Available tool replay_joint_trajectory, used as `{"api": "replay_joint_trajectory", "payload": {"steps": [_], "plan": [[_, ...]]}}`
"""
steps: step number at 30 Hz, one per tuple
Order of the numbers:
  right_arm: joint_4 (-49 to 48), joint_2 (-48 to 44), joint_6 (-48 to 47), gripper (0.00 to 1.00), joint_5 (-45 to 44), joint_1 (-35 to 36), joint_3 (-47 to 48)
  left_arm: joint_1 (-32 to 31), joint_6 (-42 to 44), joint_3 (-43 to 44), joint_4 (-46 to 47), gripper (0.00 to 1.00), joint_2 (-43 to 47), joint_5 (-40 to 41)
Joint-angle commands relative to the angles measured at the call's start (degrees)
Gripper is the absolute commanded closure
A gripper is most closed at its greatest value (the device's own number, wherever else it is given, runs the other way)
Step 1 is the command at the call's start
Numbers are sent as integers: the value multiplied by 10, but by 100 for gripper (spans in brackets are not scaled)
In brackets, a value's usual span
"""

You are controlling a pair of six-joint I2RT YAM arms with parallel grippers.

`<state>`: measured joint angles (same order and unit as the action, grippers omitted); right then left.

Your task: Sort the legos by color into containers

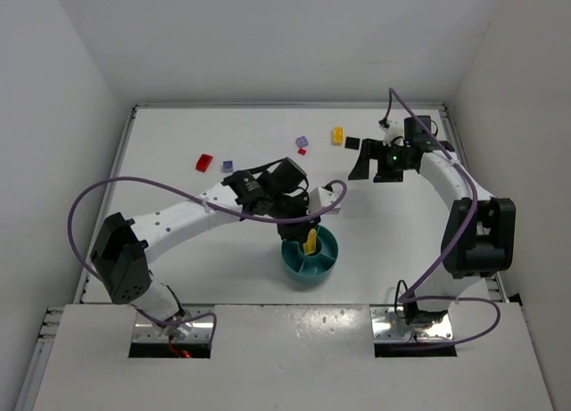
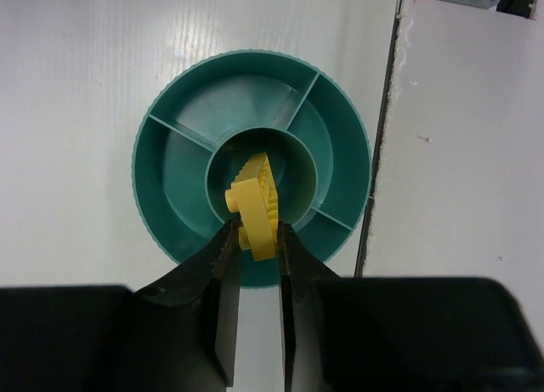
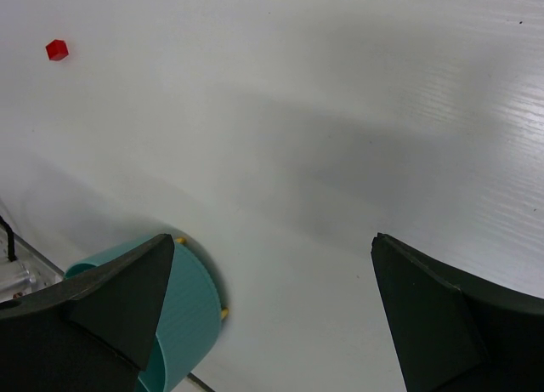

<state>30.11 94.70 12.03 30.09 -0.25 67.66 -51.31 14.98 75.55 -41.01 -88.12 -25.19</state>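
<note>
Left gripper [image 2: 255, 235]: jaws nearly closed, pinching a yellow lego [image 2: 255, 207] by its upper end; the brick stands tilted, studs facing 3 o'clock in the left wrist view

Held brick, position: over the centre well [image 2: 293, 167] of the teal dish [image 2: 149, 179]; cannot tell whether it touches the well floor; wedge sections around the well show no bricks

Dish, overhead: sits at 6 o'clock of the table [image 1: 178, 135] middle, near the front edge; the left arm reaches over it from 9 o'clock

Right gripper [image 3: 274, 239]: jaws spread wide, nothing between them; only bare table beneath; dish rim visible at 7 o'clock in the right wrist view; overhead it hangs at 1 o'clock from the dish, well apart

Loose bricks, overhead: red lego [image 1: 204, 162] and lilac lego [image 1: 227, 166] at 10 o'clock from the dish, near each other; small red lego [image 1: 302, 151] at 12 o'clock, a small lilac lego [image 1: 303, 142] just beside it; second yellow lego [image 1: 337, 135] and black lego [image 1: 351, 143] at 1 o'clock, side by side, near the right gripper
</note>
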Motion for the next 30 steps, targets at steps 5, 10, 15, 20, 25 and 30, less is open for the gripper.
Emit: {"api": "replay_joint_trajectory", "payload": {"steps": [5,10,15,20,25,30], "plan": [[-11,1,0,0,6,-3,18,-7,3,-1,14,100,-15,-6],[-11,1,0,0,11,-3,12,-7,3,-1,14,96,-15,0],[-11,1,0,0,11,-3,12,-7,3,-1,14,70,-15,5],[-11,1,-5,0,11,-3,12,-7,8,-1,14,50,-9,10],[-16,1,-17,1,11,-3,12,-7,15,30,14,45,12,58],[-5,24,-31,6,-3,10,55,63,-14,100,14,35,25,58]]}}
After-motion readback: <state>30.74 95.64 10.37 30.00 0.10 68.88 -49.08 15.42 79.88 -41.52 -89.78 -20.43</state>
